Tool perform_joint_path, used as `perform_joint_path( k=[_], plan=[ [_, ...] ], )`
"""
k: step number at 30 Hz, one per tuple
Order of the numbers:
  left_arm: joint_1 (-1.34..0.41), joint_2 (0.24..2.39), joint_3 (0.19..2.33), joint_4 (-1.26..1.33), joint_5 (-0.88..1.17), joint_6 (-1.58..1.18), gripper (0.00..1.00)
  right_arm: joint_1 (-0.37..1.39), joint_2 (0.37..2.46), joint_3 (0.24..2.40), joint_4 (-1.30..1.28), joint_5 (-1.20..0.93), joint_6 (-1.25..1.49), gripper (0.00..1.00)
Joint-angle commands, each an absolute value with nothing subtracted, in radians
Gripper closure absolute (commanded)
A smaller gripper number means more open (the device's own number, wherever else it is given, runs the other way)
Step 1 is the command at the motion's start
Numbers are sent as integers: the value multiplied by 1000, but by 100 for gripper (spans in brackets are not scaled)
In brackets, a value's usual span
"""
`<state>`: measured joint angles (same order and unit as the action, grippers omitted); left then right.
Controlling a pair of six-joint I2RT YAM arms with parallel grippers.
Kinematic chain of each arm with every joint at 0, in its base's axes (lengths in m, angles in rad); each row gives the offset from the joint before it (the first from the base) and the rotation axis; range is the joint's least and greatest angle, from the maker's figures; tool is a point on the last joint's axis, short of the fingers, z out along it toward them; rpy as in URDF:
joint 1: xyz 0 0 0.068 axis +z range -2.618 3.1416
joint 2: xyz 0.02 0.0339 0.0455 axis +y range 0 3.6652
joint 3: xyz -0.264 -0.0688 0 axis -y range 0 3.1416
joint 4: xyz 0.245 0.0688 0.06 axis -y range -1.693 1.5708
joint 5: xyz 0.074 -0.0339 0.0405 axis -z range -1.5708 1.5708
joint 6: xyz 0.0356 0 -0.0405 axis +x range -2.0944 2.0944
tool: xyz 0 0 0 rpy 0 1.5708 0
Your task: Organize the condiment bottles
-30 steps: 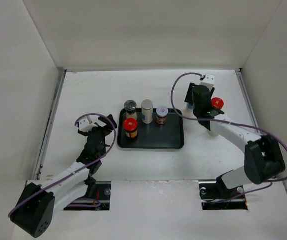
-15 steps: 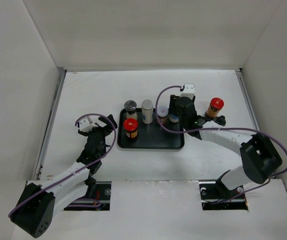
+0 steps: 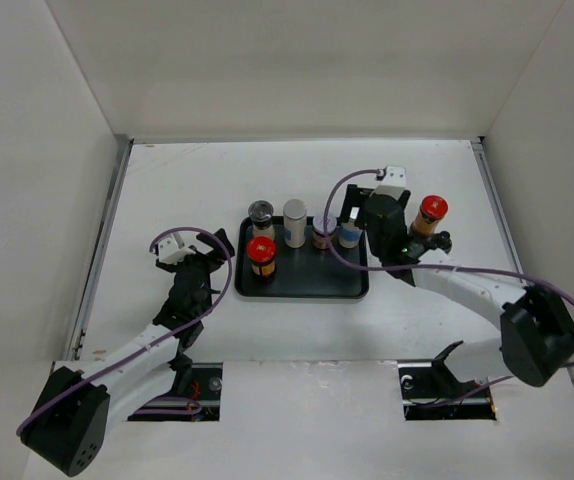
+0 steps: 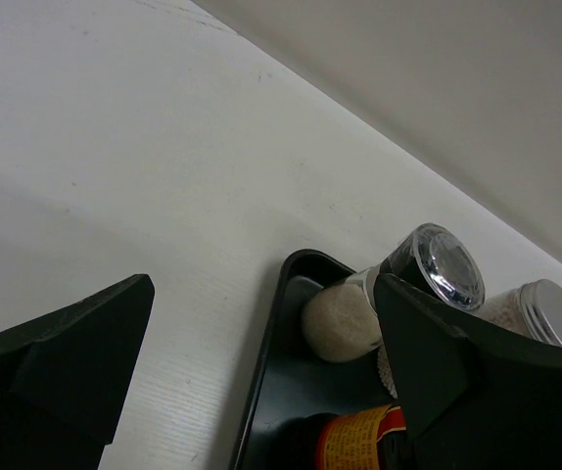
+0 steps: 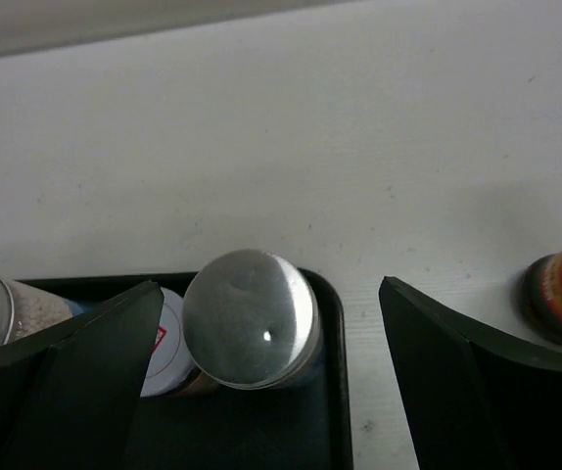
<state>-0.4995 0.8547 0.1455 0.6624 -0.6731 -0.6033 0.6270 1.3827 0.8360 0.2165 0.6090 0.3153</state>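
The right gripper [image 5: 268, 286] is hovering over the back right corner of the tray [image 3: 302, 283], jaws spread wide and gripping nothing. The silver-lidded jar [image 5: 250, 318] is standing on the tray between them, touching neither, so this placing is looking done. The left gripper [image 4: 263, 284] is idling open-jawed and empty beside the tray, and the right gripper's next move is calling for a clean lift and a swing to the red-lidded jar [image 3: 428, 212] waiting on the table [image 3: 217, 180] nearby.

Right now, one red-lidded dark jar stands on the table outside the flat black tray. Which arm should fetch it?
The right. That red-lidded dark jar stands close beside the open right end effector; the left end effector sits beyond the opposite side of the flat black tray.
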Motion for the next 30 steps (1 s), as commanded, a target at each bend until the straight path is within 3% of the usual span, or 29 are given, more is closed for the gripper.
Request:
perform_joint_path(
  k=[1,8,9,10,11,12,14,16,18,30],
  plan=[
    [-508,839,149,709,-673,-612,0,590,1260,827,232,699,327,0],
    [-527,873,192,667,-637,-607,0,437,1163,765,134,842,331,0],
    [-528,877,192,670,-638,-607,0,398,1163,765,123,838,336,8],
    [-528,882,190,670,-635,-609,0,365,1164,773,109,828,336,33],
    [-527,882,189,670,-632,-612,1,338,1170,785,89,818,336,45],
    [-527,873,186,667,-630,-612,3,309,1184,802,69,812,336,49],
    [-531,850,183,667,-630,-612,8,266,1210,825,43,790,331,42],
    [-531,836,173,673,-630,-612,9,236,1244,863,-7,758,322,16],
    [-533,833,170,675,-627,-612,9,214,1275,903,-55,727,316,2],
    [-521,828,166,673,-606,-626,8,110,1451,1025,-149,500,311,1]
  ],
)
